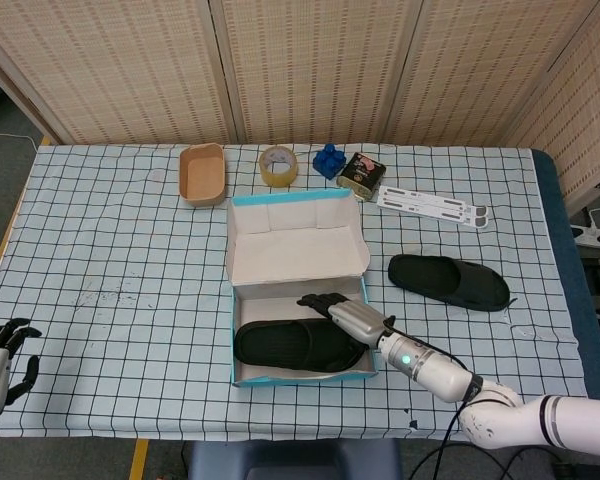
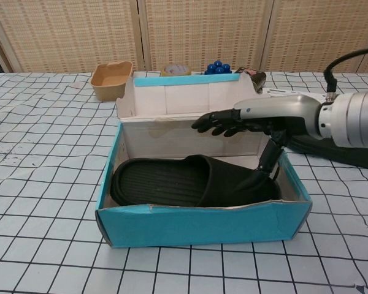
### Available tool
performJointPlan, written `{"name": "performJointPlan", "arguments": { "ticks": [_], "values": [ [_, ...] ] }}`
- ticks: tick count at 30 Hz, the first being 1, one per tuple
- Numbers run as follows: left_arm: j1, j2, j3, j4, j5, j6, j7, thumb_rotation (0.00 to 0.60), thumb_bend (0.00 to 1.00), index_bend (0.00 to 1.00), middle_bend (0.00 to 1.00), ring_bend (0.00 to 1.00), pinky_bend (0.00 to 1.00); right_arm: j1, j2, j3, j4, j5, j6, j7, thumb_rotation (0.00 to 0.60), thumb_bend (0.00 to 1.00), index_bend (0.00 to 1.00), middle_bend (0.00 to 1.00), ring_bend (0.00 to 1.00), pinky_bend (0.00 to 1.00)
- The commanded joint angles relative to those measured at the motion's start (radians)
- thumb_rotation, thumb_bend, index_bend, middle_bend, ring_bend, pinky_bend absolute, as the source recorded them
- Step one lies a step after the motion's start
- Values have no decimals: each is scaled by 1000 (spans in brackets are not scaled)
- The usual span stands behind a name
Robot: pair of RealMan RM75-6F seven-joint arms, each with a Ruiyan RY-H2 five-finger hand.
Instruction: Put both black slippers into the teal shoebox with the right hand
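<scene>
Over the box's 3 o'clock end, the fingers point(image 2: 218, 122) of the right hand point(image 2: 257, 119) are being held apart, gripping nothing. One slipper point(image 2: 190, 182) is lying inside the teal shoebox point(image 2: 202, 225); the second slipper point(image 1: 448, 280) is waiting at 3 o'clock, well apart. The left hand point(image 1: 2, 350) is resting idle, its fingers loosely curled.

Bright even indoor light, soft faint shadows, sharp focus, no glare
</scene>
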Motion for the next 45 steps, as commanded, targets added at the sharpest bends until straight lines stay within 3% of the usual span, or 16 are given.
{"name": "performJointPlan", "arguments": {
  "ticks": [1,8,15,24,35,45],
  "values": [
    [0,0,0,1,1,1,-1,600,490,350,219,244,479,-49,71,29,-49,-54,99,14,600,0,0,0,0,1],
    [1,-1,-2,-1,-5,0,2,600,490,350,219,244,479,-136,160,-10,-69,-97,284,-189,600,0,0,0,0,3],
    [-1,-4,0,-5,-9,-5,17,600,489,350,219,244,479,-199,195,-86,2,11,357,-453,600,0,0,0,0,1],
    [-5,-7,-2,-7,-24,-18,28,600,490,350,218,244,479,-243,126,-84,233,46,368,-381,600,0,0,0,0,0],
    [-4,-5,0,-8,-24,-17,27,600,489,350,218,244,479,-216,-35,-61,517,74,256,-289,600,0,0,0,0,0],
    [-5,-5,1,-7,-23,-19,27,600,490,350,219,245,479,-205,-100,-60,619,66,167,-220,600,0,0,0,0,0]
  ]
}}
